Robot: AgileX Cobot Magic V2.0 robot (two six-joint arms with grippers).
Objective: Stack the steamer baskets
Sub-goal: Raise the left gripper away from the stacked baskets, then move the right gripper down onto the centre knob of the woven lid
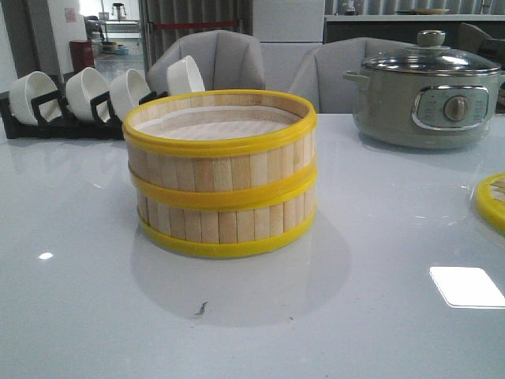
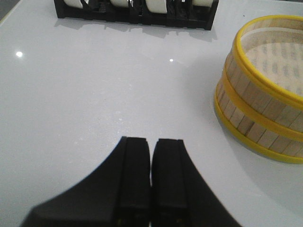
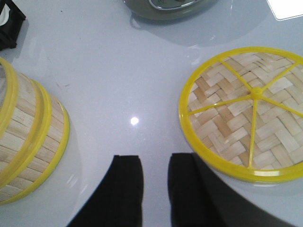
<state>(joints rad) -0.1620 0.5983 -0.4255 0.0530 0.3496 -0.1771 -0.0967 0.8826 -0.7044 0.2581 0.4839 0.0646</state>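
2 steamer baskets [image 1: 220, 185] already stacked at surface [image 1: 87, 300] centre. Lid [image 3: 244, 113] lies flat at their 3 o'clock, uncapped. Left pincer [image 2: 150, 182] clenched, empty; right pincer [image 3: 155, 189] slightly parted, empty, beside lid. I judge next: right grabs lid rim.

Glossy table [image 1: 95, 316]: baskets [image 1: 221, 185], lid [image 1: 493, 201], pot [image 1: 426, 95].

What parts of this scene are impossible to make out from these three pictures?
- Woven bamboo, yellow-rimmed lid: cut off by the picture edge in front and right wrist views.
- Two stacked yellow-rimmed bamboo steamer baskets: the lower one's inside is hidden by the upper.
- Grey-green electric pot: dial markings too small, front view.
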